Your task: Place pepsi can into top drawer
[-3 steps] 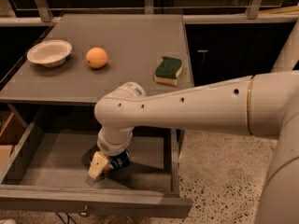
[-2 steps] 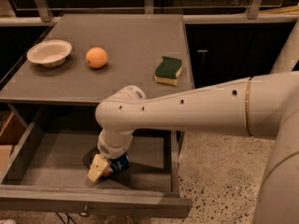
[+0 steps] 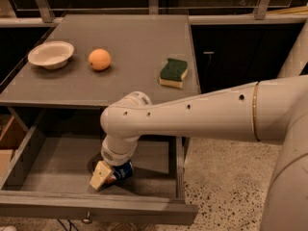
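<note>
The top drawer [image 3: 43, 165] is pulled open below the grey counter; its front panel and small knob [image 3: 86, 220] show at the bottom. My gripper [image 3: 107, 176] reaches down inside the drawer, near its floor at the middle front. The blue pepsi can [image 3: 123, 171] lies between the cream fingers [image 3: 100, 175], close to or on the drawer floor. Only the can's blue side shows; the rest is hidden by the wrist and fingers. My white arm crosses from the right.
On the counter [image 3: 130, 42] stand a white bowl [image 3: 50, 54] at the left, an orange fruit [image 3: 99, 59] beside it and a green-yellow sponge [image 3: 173, 72] at the right. A cardboard box [image 3: 7, 141] sits left of the drawer. Speckled floor lies to the right.
The arm and gripper have barely moved; the can stays between the fingers low in the drawer.
</note>
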`<state>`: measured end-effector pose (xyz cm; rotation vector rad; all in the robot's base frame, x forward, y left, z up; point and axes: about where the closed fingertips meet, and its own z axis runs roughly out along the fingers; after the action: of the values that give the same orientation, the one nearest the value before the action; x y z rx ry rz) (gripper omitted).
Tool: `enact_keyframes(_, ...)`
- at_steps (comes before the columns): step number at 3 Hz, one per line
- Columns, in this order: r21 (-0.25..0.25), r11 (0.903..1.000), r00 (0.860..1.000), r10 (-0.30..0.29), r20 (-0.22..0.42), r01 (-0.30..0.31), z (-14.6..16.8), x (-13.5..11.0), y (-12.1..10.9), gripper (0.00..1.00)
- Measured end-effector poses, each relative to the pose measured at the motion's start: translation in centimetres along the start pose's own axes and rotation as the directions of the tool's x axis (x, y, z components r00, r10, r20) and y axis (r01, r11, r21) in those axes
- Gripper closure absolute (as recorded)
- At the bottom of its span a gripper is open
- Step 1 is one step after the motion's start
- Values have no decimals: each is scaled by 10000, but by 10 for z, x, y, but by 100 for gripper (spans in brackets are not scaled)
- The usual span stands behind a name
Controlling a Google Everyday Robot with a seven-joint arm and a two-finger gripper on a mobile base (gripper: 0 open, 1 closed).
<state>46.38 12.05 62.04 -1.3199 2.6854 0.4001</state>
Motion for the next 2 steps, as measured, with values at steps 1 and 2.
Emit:
enact_keyframes(1,0,10000,10000,0,0,0,0,0,0,51)
enact_keyframes(2,0,10000,10000,0,0,0,0,0,0,20)
